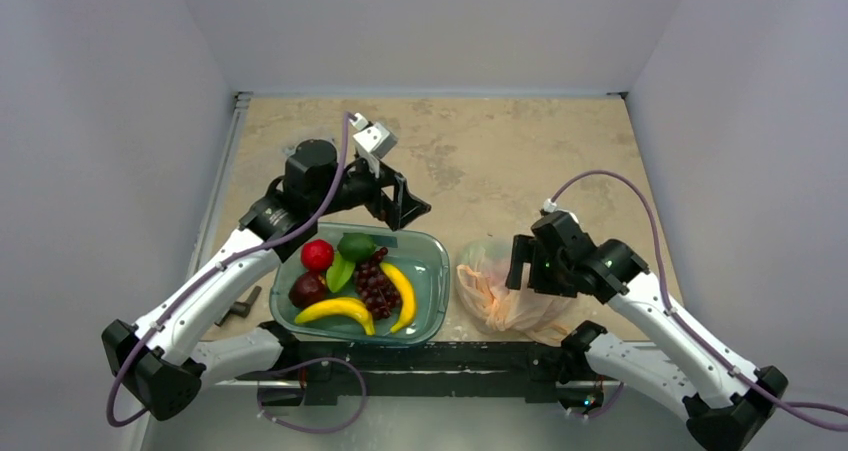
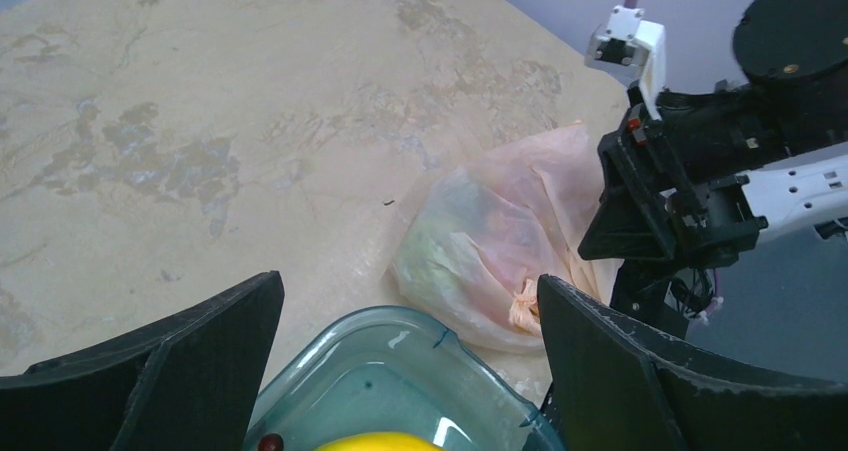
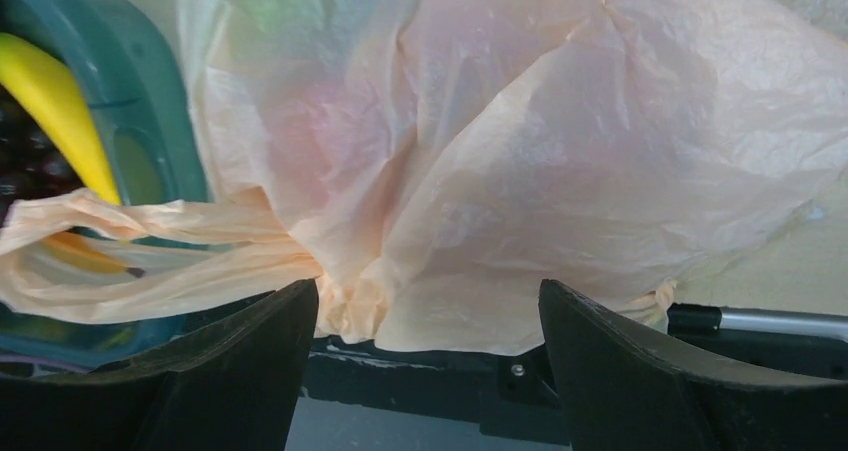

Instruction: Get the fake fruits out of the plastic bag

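The peach-pink plastic bag (image 1: 505,293) lies crumpled on the table right of the teal tray (image 1: 432,243). Faint green (image 3: 270,1) and pink (image 3: 320,121) shapes show through the bag; what they are is unclear. A red ball (image 1: 317,255), a green ball (image 1: 356,246) and a dark red fruit (image 1: 307,290) lie in the tray. My left gripper (image 1: 408,203) is open and empty above the tray's far edge, and shows in the left wrist view too (image 2: 408,286). My right gripper (image 1: 520,266) is open just above the bag (image 3: 520,171), its jaws (image 3: 428,296) over the bag's middle.
Two yellow bananas (image 1: 335,311) and a dark grape bunch (image 1: 375,283) also lie in the tray. A bag handle (image 3: 150,241) is near the tray's edge (image 3: 120,91). A small dark object (image 1: 238,306) lies left of the tray. Grey walls enclose the table.
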Tool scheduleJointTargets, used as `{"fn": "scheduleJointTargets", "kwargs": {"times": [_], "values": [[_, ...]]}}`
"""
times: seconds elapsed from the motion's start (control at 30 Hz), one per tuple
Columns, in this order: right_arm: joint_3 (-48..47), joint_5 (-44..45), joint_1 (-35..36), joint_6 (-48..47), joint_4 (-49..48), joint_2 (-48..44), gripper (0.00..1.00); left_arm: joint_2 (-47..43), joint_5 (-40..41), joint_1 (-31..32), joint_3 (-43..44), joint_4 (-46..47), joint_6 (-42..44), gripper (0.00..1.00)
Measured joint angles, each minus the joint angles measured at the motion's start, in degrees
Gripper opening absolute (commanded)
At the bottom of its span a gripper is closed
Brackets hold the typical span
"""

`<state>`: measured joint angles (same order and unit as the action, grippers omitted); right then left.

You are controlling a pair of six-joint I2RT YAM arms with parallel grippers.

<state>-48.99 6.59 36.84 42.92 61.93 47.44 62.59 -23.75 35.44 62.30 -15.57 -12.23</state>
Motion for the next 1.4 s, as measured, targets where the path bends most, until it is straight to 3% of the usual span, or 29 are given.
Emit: {"fn": "scheduleJointTargets", "kwargs": {"times": [0.13,0.2,0.37,0.63,0.93,1.1,1.27,1.4], "values": [[3.41,0.02,1.07,0.63,-0.26,0.87,0.79,0.0,-1.2,1.18,0.09,0.0,0.94,1.0],[4.87,0.39,1.55,1.2,-0.81,1.53,0.73,0.0,-1.42,2.03,0.11,-0.09,1.57,1.0],[7.61,3.02,2.16,2.58,-4.76,4.92,0.39,0.24,-0.87,4.81,0.39,-1.29,3.96,1.0],[6.64,6.97,2.16,4.15,-9.49,9.66,0.0,1.92,4.15,10.03,0.39,-3.3,7.37,1.0],[-4.85,9.97,-0.76,-1.4,-11.82,12.59,0.0,3.15,6.75,13.79,0.39,-3.21,8.57,0.96],[-5.75,2.25,-10.8,-7.61,-14.4,12.24,0.0,5.22,7.1,15.74,0.39,-3.13,9.01,0.96],[-7.21,-4.09,-12.98,-11.54,-14.38,12.33,0.0,8.57,7.65,18.93,0.46,-2.99,9.9,0.96],[-8.44,-7.74,-13.81,-13.16,-14.43,12.33,0.0,12.7,9.86,22.18,1.68,-3.48,10.38,0.83]]}}
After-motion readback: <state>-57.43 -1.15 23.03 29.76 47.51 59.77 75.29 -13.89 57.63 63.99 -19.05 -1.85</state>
